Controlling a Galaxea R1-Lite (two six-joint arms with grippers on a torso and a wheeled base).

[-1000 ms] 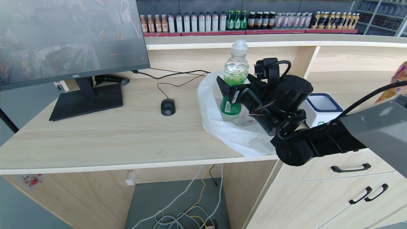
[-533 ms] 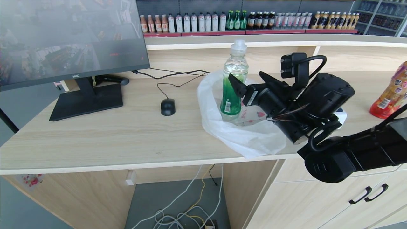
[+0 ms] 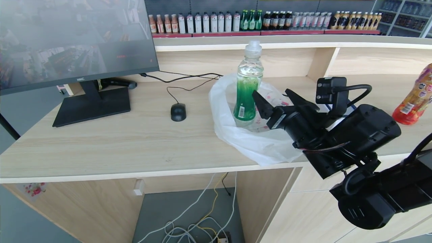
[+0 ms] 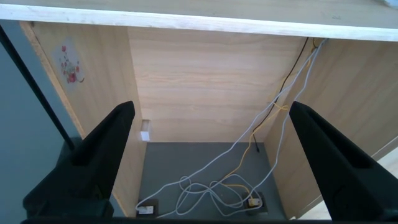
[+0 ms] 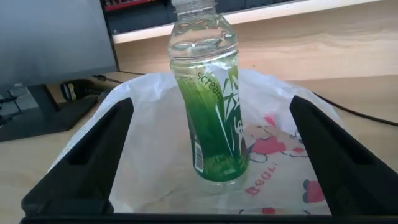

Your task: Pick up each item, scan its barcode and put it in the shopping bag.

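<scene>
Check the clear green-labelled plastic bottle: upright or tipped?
Upright: the green-labelled bottle stands cap-up on the white plastic shopping bag, clear of the open right gripper.

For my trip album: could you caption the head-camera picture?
Green bottle standing in the white shopping bag on a shop counter, the robot's open right hand beside it.

The green bottle (image 5: 211, 124) loses its cap at the edge, and the orange bottle (image 3: 413, 98) seemingly likewise.
</scene>
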